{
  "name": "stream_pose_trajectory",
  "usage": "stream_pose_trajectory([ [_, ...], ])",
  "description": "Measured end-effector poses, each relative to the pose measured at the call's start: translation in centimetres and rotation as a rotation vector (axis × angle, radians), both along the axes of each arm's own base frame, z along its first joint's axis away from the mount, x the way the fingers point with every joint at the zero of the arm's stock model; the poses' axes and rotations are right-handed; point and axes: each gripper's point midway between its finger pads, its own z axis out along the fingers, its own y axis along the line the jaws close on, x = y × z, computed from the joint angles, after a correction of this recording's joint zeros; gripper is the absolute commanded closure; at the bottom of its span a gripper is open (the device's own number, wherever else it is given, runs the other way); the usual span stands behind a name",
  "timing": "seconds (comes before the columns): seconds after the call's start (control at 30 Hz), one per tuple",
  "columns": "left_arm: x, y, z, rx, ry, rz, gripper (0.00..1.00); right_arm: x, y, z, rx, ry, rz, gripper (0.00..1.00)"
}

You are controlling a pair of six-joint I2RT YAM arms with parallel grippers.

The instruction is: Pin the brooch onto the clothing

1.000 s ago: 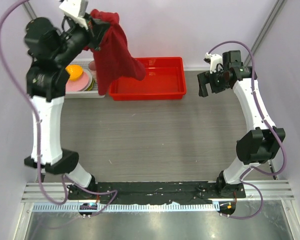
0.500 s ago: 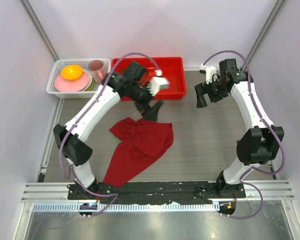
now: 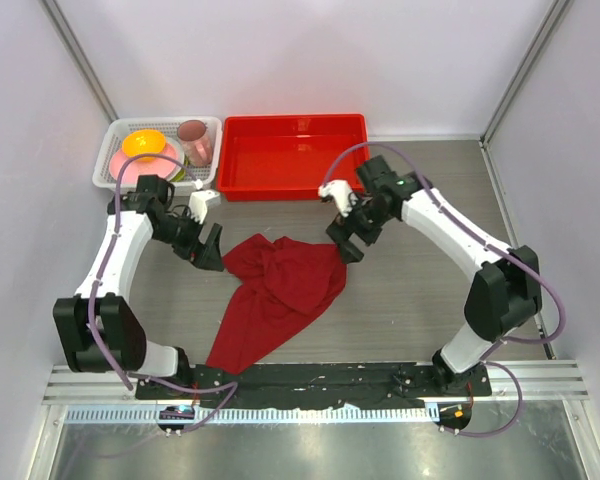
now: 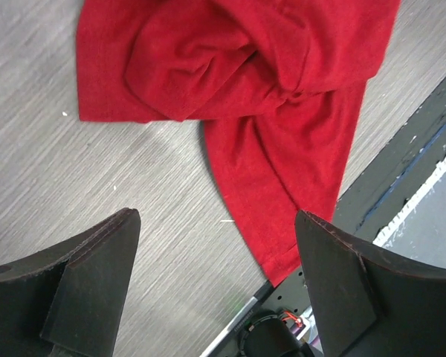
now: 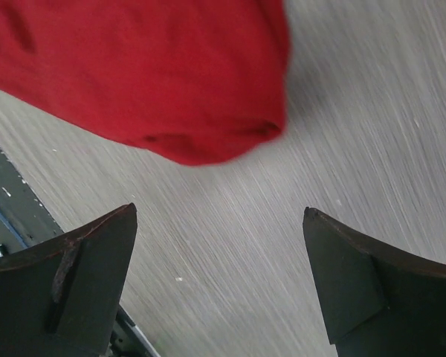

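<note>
Barely started, by the look of it. Nearest the bases: T-shirt (image 3: 280, 290) crumpled in a heap on the bench (image 3: 420, 290), one end trailing toward the near edge, not laid flat. Just past that, left hand (image 3: 212, 254) spread wide and empty beside the shirt's left edge. Right hand (image 3: 345, 244) likewise spread and empty at its far right corner. Further back, red tray (image 3: 280, 190) and dish basket (image 3: 108, 172). No brooch visible anywhere, so flattening, fetching and pinning all left.

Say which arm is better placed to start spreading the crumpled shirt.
Right, probably: the right gripper, open, hangs at a loose corner of the shirt; the left gripper, also open, faces bunched folds.
</note>
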Motion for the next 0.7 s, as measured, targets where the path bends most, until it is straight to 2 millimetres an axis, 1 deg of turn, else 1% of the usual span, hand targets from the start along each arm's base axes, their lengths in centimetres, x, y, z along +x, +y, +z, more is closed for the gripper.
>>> stream_pose_trajectory([
  [0.1, -0.1, 0.6, -2.6, -0.001, 0.041, 0.004, 0.13, -1.5, 3.6, -0.6, 0.012, -0.008, 0.111, 0.09],
  [0.17, 0.3, 0.6, -3.5, -0.002, 0.057, 0.007, 0.16, -2.4, 5.3, -1.2, 0.014, 0.002, 0.163, 0.12],
  [0.3, 2.3, 0.3, -4.7, -0.028, 0.092, 0.049, 0.2, -4.3, 8.5, -2.3, 0.014, -0.004, 0.247, 0.18],
  [0.33, 2.7, 0.2, -4.9, -0.035, 0.103, 0.063, 0.2, -4.7, 9.1, -2.4, 0.013, -0.008, 0.254, 0.21],
  [0.43, 3.6, 0.0, -5.7, -0.06, 0.147, 0.115, 0.21, -5.7, 11.7, -3.1, 0.009, -0.028, 0.276, 0.22],
  [0.53, 3.8, -0.1, -6.0, -0.074, 0.178, 0.155, 0.21, -6.4, 14.1, -4.3, -0.003, -0.047, 0.278, 0.23],
  [0.6, 4.0, -0.3, -5.8, -0.089, 0.182, 0.168, 0.23, -6.7, 15.5, -5.2, -0.009, -0.055, 0.272, 0.24],
  [0.7, 4.2, -0.8, -5.4, -0.12, 0.16, 0.161, 0.25, -6.7, 16.4, -6.3, -0.021, -0.052, 0.241, 0.24],
])
